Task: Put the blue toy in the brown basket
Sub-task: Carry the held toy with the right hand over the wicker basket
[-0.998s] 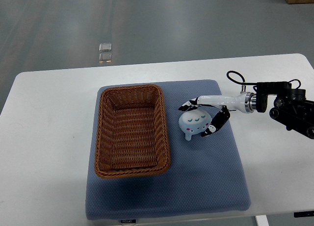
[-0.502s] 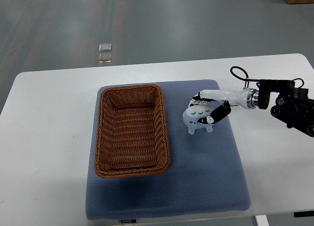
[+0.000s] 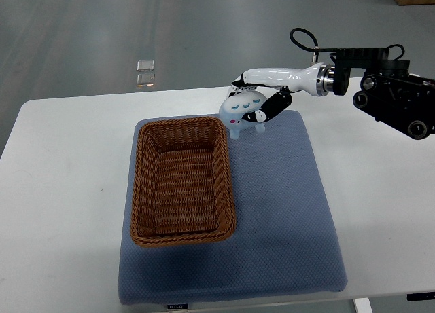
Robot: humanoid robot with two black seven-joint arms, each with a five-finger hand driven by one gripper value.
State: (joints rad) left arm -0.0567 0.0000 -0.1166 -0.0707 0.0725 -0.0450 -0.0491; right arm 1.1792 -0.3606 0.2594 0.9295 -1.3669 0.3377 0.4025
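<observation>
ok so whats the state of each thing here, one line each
blue toy: gripped, lifted, near the basket's far right corner
right robot hand: shut on the blue toy
brown basket: empty, upright on the mat
blue mat: flat on the table
white table: bears the mat

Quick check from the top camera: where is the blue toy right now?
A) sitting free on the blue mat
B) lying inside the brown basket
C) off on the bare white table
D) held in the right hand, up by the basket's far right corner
D: the right hand is closed around the blue toy, which shows beside the far right corner of the brown basket, not down inside it.
</observation>
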